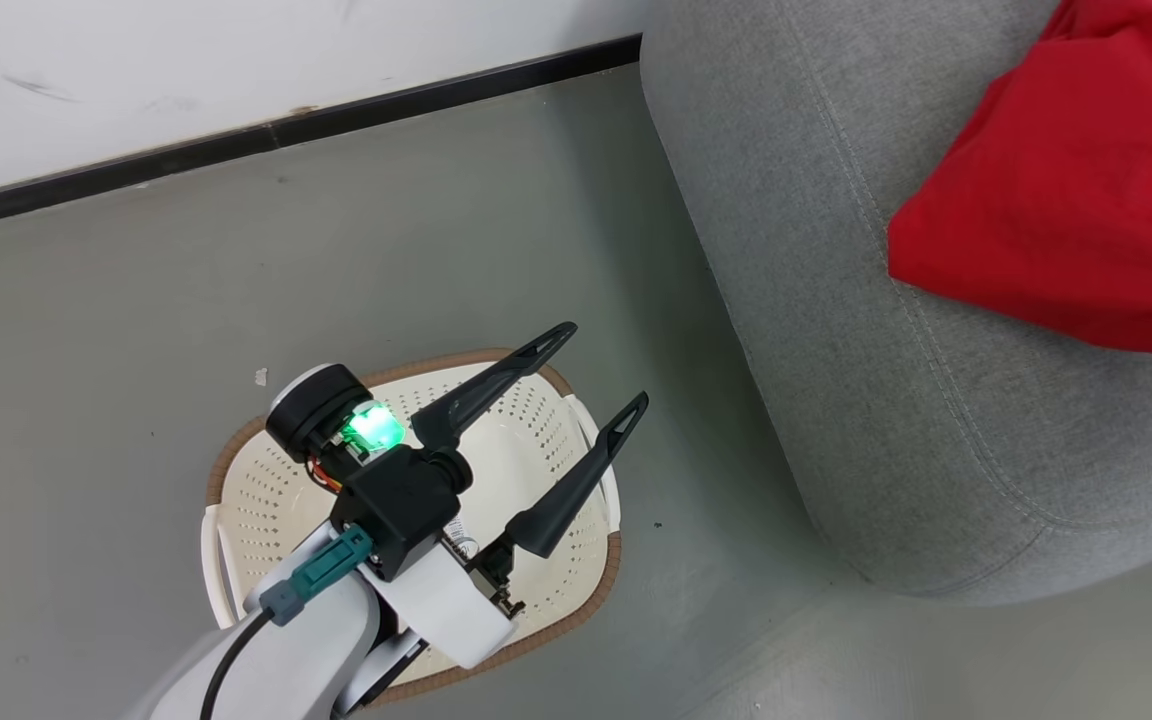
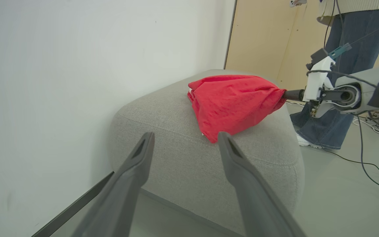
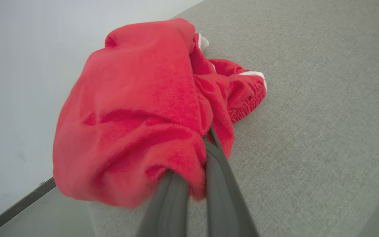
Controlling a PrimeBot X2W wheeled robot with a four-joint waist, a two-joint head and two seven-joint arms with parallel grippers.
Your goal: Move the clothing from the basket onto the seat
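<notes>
Grey-green floor (image 1: 386,250) carries the cream perforated basket (image 1: 256,500), brown-rimmed, near the grey seat (image 1: 836,300) but not touching it. Small white scrap (image 1: 261,377) lies on floor just off basket's rim. Red garment (image 1: 1066,190) sits bunched on seat top. Cables (image 2: 367,164) trail across floor past seat.

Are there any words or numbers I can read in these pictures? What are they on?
No words or numbers can be read here.
Small sticker on the bottom of the basket: too small to read, and half hidden behind the left gripper.
Red clothing: no print or label shows.
Seat: plain grey fabric, no writing.
</notes>
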